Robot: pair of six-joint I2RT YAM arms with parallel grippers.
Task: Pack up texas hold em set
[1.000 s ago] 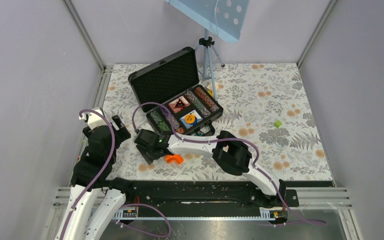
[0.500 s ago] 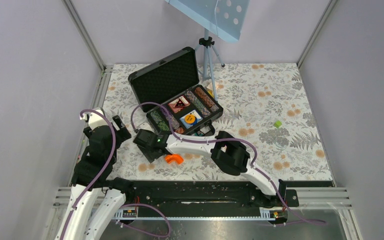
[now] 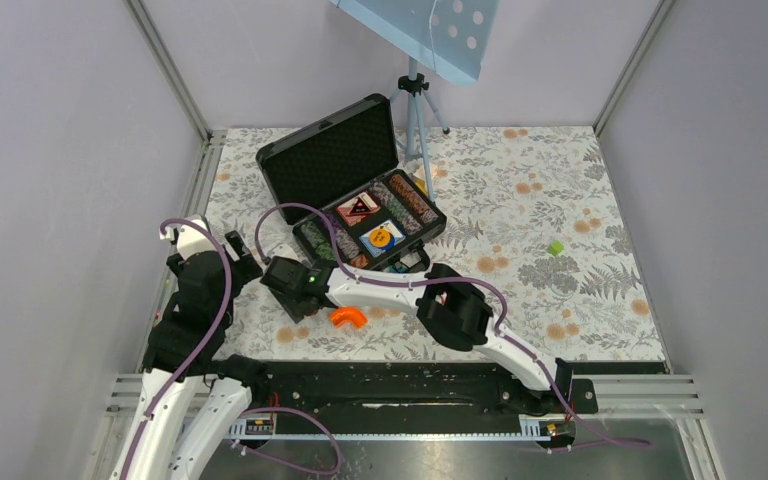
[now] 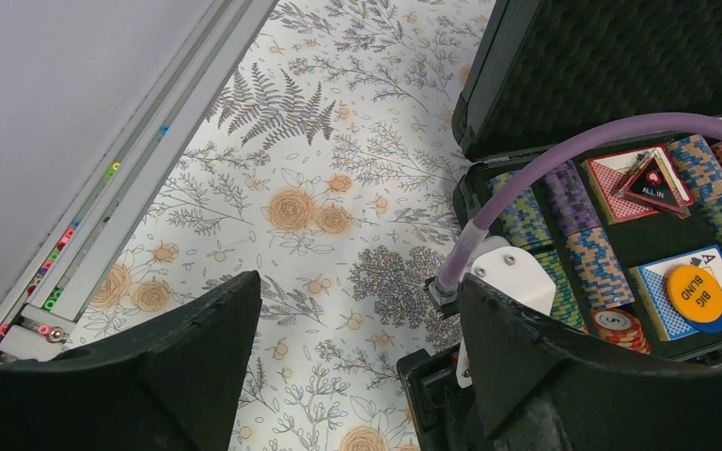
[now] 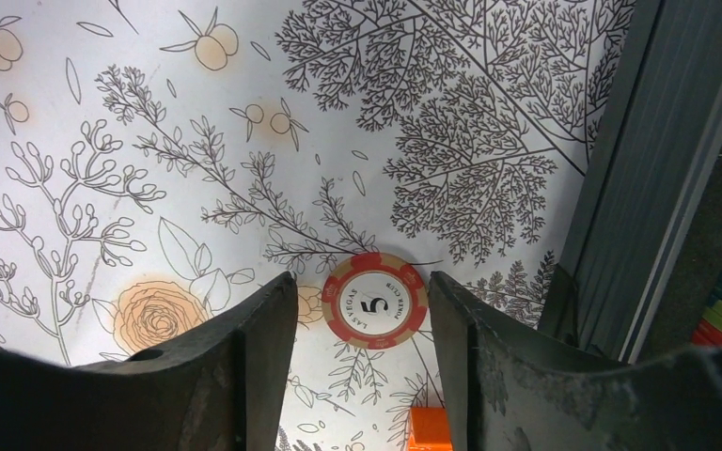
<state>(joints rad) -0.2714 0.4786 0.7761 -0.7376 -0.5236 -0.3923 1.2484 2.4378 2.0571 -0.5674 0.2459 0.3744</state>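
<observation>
Poker chip (image 5: 376, 301), red, marked 5, lies flat on the floral desk (image 5: 75, 188) between the right claw's (image 5: 362, 291) spread fingers, not yet pinched. Likely light, stiff, slick: take its rim at opposite edges. Left claw (image 4: 357, 287) hangs spread, empty.

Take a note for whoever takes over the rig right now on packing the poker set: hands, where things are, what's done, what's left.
Left hand: open, empty, over the tablecloth beside the case.
Right hand: open, fingers on either side of a loose red 5 chip lying flat on the tablecloth; no grip yet.
Done: chip rows, red deck and blue deck sit in the case, lid up.
Left: put the chip in the case, shut the lid.
</observation>
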